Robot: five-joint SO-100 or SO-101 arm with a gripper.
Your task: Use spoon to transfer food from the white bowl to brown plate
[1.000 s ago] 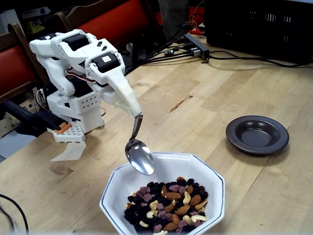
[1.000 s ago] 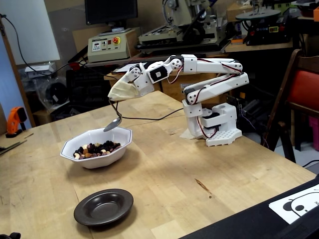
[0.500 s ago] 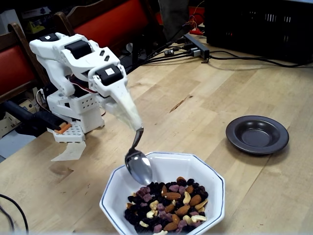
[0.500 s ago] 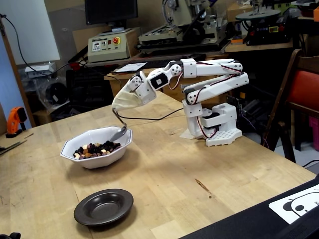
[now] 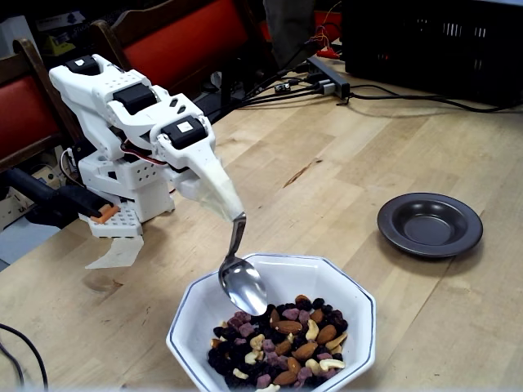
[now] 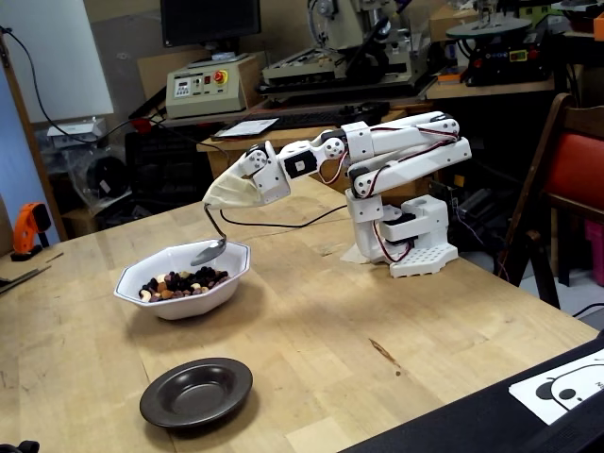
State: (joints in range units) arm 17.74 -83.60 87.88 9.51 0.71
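Pale wrapping hides the jaws of the gripper (image 5: pixel 219 189), so whether they clamp the spoon (image 5: pixel 241 282) cannot be told; its handle emerges from the wrap. The spoon's empty oval sits inside the white bowl (image 5: pixel 192 306), just above the food (image 5: pixel 282 339), nearer the nuts than half a second ago. In both fixed views the brown plate (image 6: pixel 196 391) lies empty, well apart on the table (image 5: pixel 351 163).

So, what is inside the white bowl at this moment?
The white bowl holds the food: almonds, cashews, dark berries and purple pieces. The spoon hovers just above the heap's edge, looking empty. The bowl's bottom under the heap is covered.
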